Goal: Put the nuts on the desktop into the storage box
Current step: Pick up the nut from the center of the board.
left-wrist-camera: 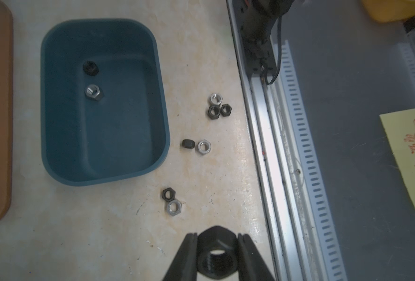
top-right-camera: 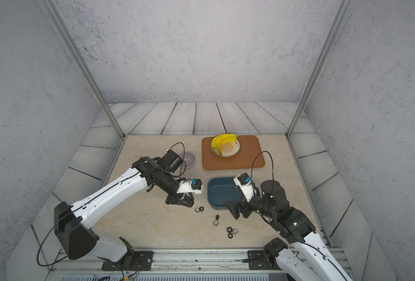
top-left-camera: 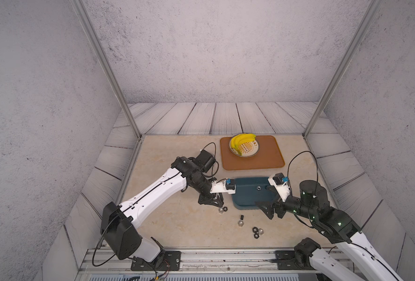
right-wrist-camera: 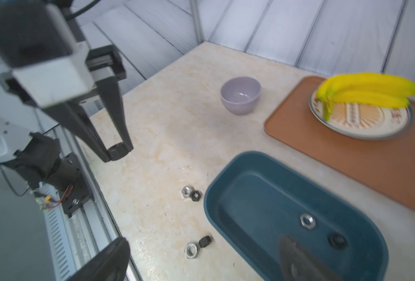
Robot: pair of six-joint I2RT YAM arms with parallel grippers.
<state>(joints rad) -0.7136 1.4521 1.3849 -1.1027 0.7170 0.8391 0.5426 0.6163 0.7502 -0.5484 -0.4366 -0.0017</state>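
Trio of nuts (top-left-camera: 255, 229), two black and one silver, sits bunched nearest the robot on the desktop (top-left-camera: 177, 226); next out is a black-and-silver pair (top-left-camera: 240, 223), then a second pair (top-left-camera: 221, 210) just beside the left gripper (left-wrist-camera: 217, 237). That makes seven loose. The left gripper is clamped on a black nut (left-wrist-camera: 216, 258), fingers on opposite flats and the hole facing the wrist camera. It looks lifted off the surface, to the left of the storage box (top-left-camera: 247, 194). The right gripper (top-left-camera: 264, 209) hangs empty with its jaws spread wide over the box's near rim, one finger over the inside. The box floor has two in it, one silver (left-wrist-camera: 94, 92) and one black (left-wrist-camera: 90, 68). The step in hand looks like a handover to the right gripper. Best to bring the held nut between the right gripper's open jaws and let them close on it before letting go, so it does not fall. Go to meet the right gripper, which crowds the near corner. The grip looks square, so no re-grasp is needed first. Farther back are a lilac bowl (top-right-camera: 189, 159), then a tray (top-left-camera: 272, 160) with a plate (top-left-camera: 249, 150) and bananas (top-left-camera: 243, 140), none needed
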